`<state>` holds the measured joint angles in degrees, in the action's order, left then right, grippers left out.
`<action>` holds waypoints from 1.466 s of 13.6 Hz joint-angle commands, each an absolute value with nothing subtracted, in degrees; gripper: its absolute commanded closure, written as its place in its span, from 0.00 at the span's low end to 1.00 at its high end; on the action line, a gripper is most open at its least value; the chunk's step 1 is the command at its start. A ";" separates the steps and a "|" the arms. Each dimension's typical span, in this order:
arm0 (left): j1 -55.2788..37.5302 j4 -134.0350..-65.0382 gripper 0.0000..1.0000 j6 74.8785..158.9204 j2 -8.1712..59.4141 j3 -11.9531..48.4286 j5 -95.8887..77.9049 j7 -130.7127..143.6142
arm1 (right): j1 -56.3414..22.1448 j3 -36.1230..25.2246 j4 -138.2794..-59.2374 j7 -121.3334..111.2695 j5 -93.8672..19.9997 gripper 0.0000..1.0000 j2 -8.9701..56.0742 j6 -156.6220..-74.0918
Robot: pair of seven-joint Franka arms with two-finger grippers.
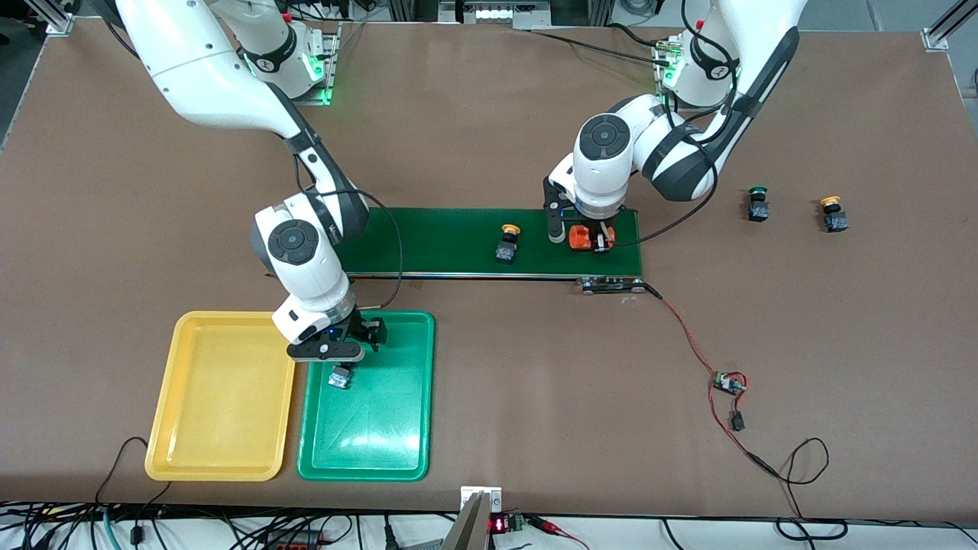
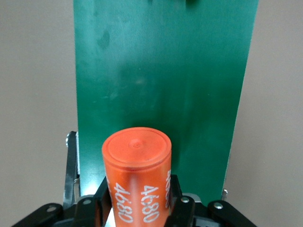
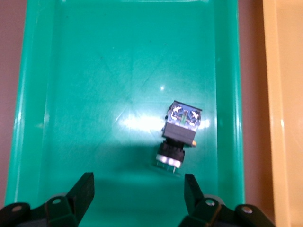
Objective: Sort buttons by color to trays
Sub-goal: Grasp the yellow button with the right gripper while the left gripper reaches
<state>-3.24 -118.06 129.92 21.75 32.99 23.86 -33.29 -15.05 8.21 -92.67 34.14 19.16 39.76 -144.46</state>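
Note:
My right gripper hangs open just above the green tray. A button lies on its side in that tray, free of the fingers. The yellow tray lies beside it, toward the right arm's end. A yellow-capped button stands on the conveyor belt. A green-capped button and another yellow-capped one stand on the table toward the left arm's end. My left gripper is shut on an orange cylinder over the belt's end.
A red and black cable runs from the conveyor's end to a small circuit board, nearer the front camera. More cables lie along the table's front edge. Bare brown table surrounds the trays and the belt.

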 commanded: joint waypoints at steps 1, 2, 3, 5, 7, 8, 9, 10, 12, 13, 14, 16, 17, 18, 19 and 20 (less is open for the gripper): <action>-3.69 -116.81 0.74 129.38 22.85 32.70 24.96 -34.54 | -16.17 10.36 -92.99 36.64 16.89 0.15 36.31 -137.66; -3.69 -116.98 0.56 129.29 22.76 32.70 24.96 -34.63 | -16.17 11.07 -92.99 36.74 14.79 0.15 35.34 -135.81; -3.60 -117.16 0.17 129.29 22.68 32.70 24.96 -34.89 | -16.00 11.51 -92.99 36.74 13.11 0.15 34.46 -134.14; -3.52 -117.07 0.00 128.94 21.63 32.78 24.79 -35.42 | -15.73 12.82 -92.99 36.74 10.73 0.14 33.14 -131.32; -2.73 -116.72 0.00 128.94 19.08 32.70 24.00 -35.33 | -15.65 14.32 -92.99 38.13 9.33 0.14 31.21 -126.50; -2.20 -116.63 0.00 129.02 17.59 32.00 23.82 -35.33 | -15.56 14.94 -93.08 39.88 8.01 0.14 30.07 -123.69; -0.20 -116.63 0.00 129.02 16.53 31.73 22.69 -35.51 | -15.56 15.46 -93.08 41.12 6.95 0.14 28.93 -121.31; 2.70 -116.63 0.00 129.55 16.18 31.55 21.72 -35.51 | -15.64 15.64 -93.08 42.00 5.46 0.14 28.31 -119.98; 7.45 -116.63 0.00 129.64 16.08 28.93 21.62 -35.59 | -15.64 17.13 -93.51 45.24 3.43 0.14 27.86 -119.44; 9.04 -116.72 0.00 129.38 15.91 27.44 21.62 -35.86 | -15.82 18.27 -93.60 47.79 3.43 0.14 27.77 -119.44; 10.71 -116.81 0.00 129.03 15.82 26.38 21.62 -36.64 | -15.82 19.93 -93.69 50.34 3.43 0.14 27.86 -119.53; 15.18 -116.72 0.00 128.76 15.65 26.37 21.45 -36.91 | -16.08 22.49 -95.00 51.33 3.86 0.12 27.77 -119.79; 15.99 -116.72 0.00 128.76 15.04 26.37 21.36 -37.00 | -16.08 23.63 -95.36 51.33 3.95 0.09 27.77 -119.79; 16.26 -116.81 0.00 127.98 13.38 26.28 21.36 -37.00 | -16.17 24.25 -95.71 51.33 3.96 0.08 27.77 -119.88; 17.39 -116.81 0.00 126.14 12.58 26.28 21.36 -37.09 | -16.26 24.43 -95.89 51.33 4.04 0.06 27.86 -119.97; 18.45 -116.89 0.00 125.60 12.48 26.19 21.18 -37.35 | -16.61 24.52 -96.15 51.33 4.04 0.03 28.04 -120.23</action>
